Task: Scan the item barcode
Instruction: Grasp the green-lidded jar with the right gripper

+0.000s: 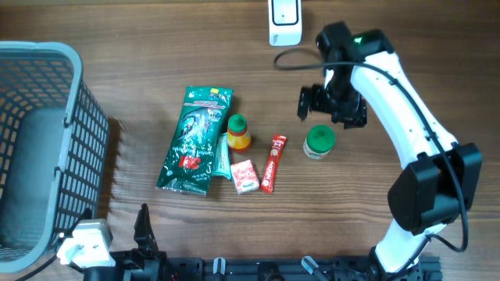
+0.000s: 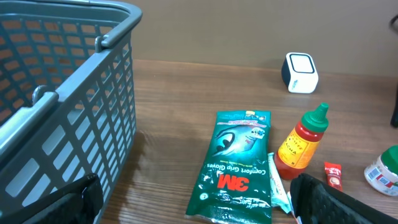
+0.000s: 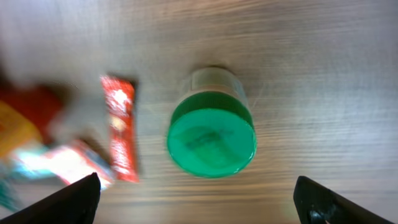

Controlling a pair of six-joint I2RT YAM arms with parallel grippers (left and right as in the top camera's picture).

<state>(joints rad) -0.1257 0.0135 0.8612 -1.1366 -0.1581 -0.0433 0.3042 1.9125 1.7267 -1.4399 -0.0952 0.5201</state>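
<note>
Wooden table (image 1: 156, 47) holds 3M Comfort Grip Gloves packet (image 2: 239, 165).

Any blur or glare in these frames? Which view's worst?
Right wrist: worst, left edge smeared, red sachet and neighbours soft; green-lidded jar readable. Left wrist: sharp on 3M gloves pack, near fingers dark and soft. Overhead: crisp, soft shadow beside basket, glare on left gripper's white housing.

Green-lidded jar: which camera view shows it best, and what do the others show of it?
The right wrist view: the green-lidded jar sits large and central, lid and side visible. Overhead shows the jar small but whole. The left wrist view catches only part of it at its right edge.
</note>
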